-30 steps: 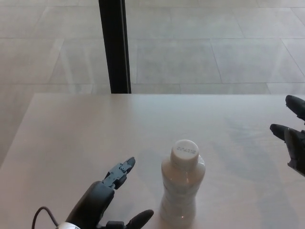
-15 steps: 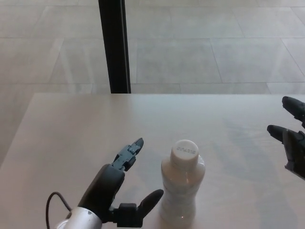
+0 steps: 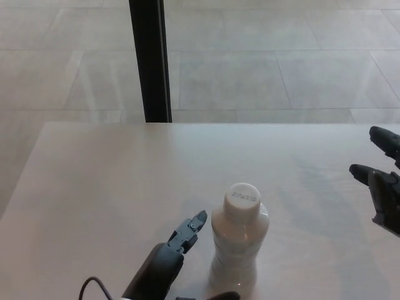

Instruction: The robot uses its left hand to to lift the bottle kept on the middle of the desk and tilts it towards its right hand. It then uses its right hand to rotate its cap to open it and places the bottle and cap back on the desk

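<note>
Head view: left hand (image 3: 164, 270) comes in from the bottom edge, forearm angled up and to the right toward the bottle (image 3: 239, 242). Its upper finger (image 3: 191, 227) reaches out with the tip just beside the bottle's shoulder on the bottle's left; contact cannot be told. A second dark fingertip (image 3: 220, 295) shows at the bottom edge near the bottle's base. Fingers are spread apart either side of the bottle's lower left, holding nothing. A thin black cable (image 3: 94, 284) loops by the wrist.

Right hand (image 3: 381, 178) sits at the right edge, well apart from the bottle, partly cut off by the frame. Two dark fingers point left, spread apart, nothing between them.

Bottle stands upright on the counter (image 3: 112, 181), near the front middle, long axis vertical, white cap (image 3: 242, 196) on top facing the camera. Body is pale and translucent, base resting on the counter.

Beyond the counter's far edge, a black vertical post (image 3: 150, 59) rises over a grey tiled floor (image 3: 281, 62).
</note>
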`<state>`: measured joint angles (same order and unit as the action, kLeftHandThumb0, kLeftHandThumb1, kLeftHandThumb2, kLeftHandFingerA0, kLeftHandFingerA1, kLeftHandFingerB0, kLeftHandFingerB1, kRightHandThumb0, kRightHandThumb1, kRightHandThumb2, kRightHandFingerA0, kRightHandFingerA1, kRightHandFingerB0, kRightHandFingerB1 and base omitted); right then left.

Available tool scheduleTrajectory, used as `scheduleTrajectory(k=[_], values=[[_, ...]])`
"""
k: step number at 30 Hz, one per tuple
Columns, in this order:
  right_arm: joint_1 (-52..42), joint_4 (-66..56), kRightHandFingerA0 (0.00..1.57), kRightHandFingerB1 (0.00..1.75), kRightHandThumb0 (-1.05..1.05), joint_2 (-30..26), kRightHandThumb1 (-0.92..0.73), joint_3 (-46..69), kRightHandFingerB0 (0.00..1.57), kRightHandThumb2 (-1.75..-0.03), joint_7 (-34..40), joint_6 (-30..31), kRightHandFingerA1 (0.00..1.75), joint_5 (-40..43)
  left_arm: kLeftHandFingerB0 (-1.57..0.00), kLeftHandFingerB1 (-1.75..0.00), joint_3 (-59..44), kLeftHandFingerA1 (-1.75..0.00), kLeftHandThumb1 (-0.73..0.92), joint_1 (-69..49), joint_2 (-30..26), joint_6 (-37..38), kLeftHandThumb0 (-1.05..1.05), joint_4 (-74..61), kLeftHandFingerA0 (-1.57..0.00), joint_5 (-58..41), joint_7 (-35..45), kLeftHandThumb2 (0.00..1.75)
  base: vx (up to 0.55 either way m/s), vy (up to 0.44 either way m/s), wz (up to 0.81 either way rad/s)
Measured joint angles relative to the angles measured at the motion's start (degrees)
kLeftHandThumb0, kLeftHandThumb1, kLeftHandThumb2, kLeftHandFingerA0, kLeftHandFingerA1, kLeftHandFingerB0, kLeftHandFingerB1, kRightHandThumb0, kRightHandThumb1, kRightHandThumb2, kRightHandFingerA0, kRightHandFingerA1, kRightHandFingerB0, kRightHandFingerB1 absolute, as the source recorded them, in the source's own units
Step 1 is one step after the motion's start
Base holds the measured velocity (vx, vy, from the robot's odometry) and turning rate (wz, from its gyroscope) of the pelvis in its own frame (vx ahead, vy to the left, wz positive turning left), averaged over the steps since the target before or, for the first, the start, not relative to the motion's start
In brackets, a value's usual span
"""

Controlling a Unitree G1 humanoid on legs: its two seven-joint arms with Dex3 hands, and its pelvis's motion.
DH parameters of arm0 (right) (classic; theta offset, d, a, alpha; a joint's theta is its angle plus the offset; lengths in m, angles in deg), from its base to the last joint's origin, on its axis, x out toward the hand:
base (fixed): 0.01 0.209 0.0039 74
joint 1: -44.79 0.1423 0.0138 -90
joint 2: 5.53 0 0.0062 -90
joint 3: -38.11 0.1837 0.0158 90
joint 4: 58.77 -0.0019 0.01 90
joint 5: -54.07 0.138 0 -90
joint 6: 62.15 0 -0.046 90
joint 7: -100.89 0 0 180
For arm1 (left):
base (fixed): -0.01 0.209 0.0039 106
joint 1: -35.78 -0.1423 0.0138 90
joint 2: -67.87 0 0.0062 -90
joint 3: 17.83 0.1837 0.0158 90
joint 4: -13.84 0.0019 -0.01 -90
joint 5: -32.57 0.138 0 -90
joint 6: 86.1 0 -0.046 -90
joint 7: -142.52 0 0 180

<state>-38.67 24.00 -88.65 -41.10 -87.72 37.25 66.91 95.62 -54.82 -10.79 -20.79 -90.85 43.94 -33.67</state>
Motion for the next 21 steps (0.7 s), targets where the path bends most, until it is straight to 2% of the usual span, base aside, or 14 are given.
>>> scheduleTrajectory(k=[1,4,5,7,8,13,14,15,16,17,18,19,20,21], values=[[0.0,0.0,0.29,0.45,-0.79,0.0,-0.58,-0.1,0.14,-0.96,-0.02,0.0,0.6,0.0,0.0,0.0,0.14,0.0,0.52,0.04,0.04,0.06,-0.87,0.04,0.0,0.04,0.0,0.58,0.0,0.0,0.0],[0.0,0.21,0.29,0.45,-0.78,0.02,-0.58,-0.47,0.14,-0.96,-0.17,0.0,0.6,-0.01,0.0,0.0,0.77,0.0,0.45,1.07,0.11,0.09,-0.87,0.74,0.0,0.77,-0.01,0.76,0.0,0.0,0.0],[0.0,0.21,0.33,0.32,-0.79,0.02,-0.73,-0.59,0.21,-0.62,-0.18,0.0,0.55,-0.02,0.0,0.0,0.85,0.0,0.54,1.44,0.2,0.09,-0.9,0.92,0.0,0.98,-0.02,0.57,0.0,0.0,0.0],[0.0,0.2,0.33,0.32,-0.8,0.08,-0.72,-0.72,0.21,-0.62,-0.18,0.0,0.53,-0.01,0.0,0.0,0.82,0.0,0.47,2.49,0.71,0.09,-0.93,1.55,0.0,1.24,-0.11,0.77,0.0,0.0,0.0],[0.0,0.21,0.32,0.32,-0.81,0.14,-0.71,-0.83,0.21,-0.62,-0.17,0.01,0.52,-0.01,0.0,-0.16,0.78,-0.29,0.51,3.06,1.03,0.12,-0.98,1.74,0.0,1.38,-0.17,1.0,0.0,0.0,0.0],[0.13,0.24,0.31,0.33,-0.81,0.16,-0.7,-1.04,0.22,-0.61,-0.19,0.02,0.52,0.02,0.0,-0.18,0.26,-0.32,0.5,5.88,3.63,0.87,-0.98,4.37,0.0,2.01,-1.52,1.0,0.0,0.0,0.0],[0.19,0.24,0.25,0.45,-0.81,0.16,-0.53,-1.03,0.15,-0.93,-0.21,0.03,0.57,0.06,0.0,-0.17,0.18,-0.31,0.51,6.42,4.19,0.99,-1.0,4.8,0.0,2.11,-1.87,1.01,0.0,0.0,0.0],[0.24,0.24,0.3,0.34,-0.82,0.16,-0.68,-1.03,0.23,-0.61,-0.2,0.08,0.51,0.08,0.0,-0.2,0.11,-0.33,0.5,6.94,4.78,1.17,-0.98,5.2,0.0,2.2,-2.23,1.0,0.0,0.0,0.0],[0.29,0.24,0.3,0.34,-0.82,0.16,-0.68,-1.02,0.23,-0.61,-0.2,0.16,0.51,0.13,0.0,-0.2,0.02,-0.33,0.5,7.4,5.29,1.36,-0.98,5.57,0.0,2.27,-2.56,1.0,0.0,0.0,0.0],[0.35,0.24,0.25,0.44,-0.81,0.16,-0.54,-0.98,0.15,-0.93,-0.19,0.27,0.56,0.17,0.0,-0.18,-0.17,-0.32,0.51,7.78,5.79,1.52,-1.01,5.92,0.0,2.3,-2.81,1.01,0.0,0.0,0.0],[0.43,0.23,0.25,0.44,-0.81,0.15,-0.54,-0.98,0.15,-0.93,-0.19,0.37,0.56,0.2,0.0,-0.18,-0.35,-0.32,0.51,8.11,6.3,1.65,-1.01,6.2,0.0,2.36,-3.11,1.01,0.0,0.0,0.0],[0.48,0.23,0.25,0.44,-0.82,0.15,-0.53,-0.98,0.15,-0.93,-0.18,0.42,0.56,0.21,0.0,-0.22,-0.4,-0.35,0.48,8.34,6.62,1.65,-0.98,6.34,0.0,2.41,-3.27,1.0,0.0,0.0,0.0],[0.62,0.23,0.25,0.44,-0.81,0.15,-0.53,-1.0,0.15,-0.92,-0.18,0.52,0.56,0.21,0.0,0.0,-0.42,0.0,0.56,8.7,7.12,1.71,-0.91,6.48,0.0,2.52,-3.54,0.6,0.0,0.0,0.0],[0.68,0.24,0.26,0.44,-0.82,0.15,-0.52,-1.0,0.15,-0.92,-0.19,0.56,0.56,0.22,0.0,0.0,-0.34,0.0,0.56,8.77,7.27,1.72,-0.9,6.49,0.0,2.58,-3.61,0.61,0.0,0.0,0.0]])
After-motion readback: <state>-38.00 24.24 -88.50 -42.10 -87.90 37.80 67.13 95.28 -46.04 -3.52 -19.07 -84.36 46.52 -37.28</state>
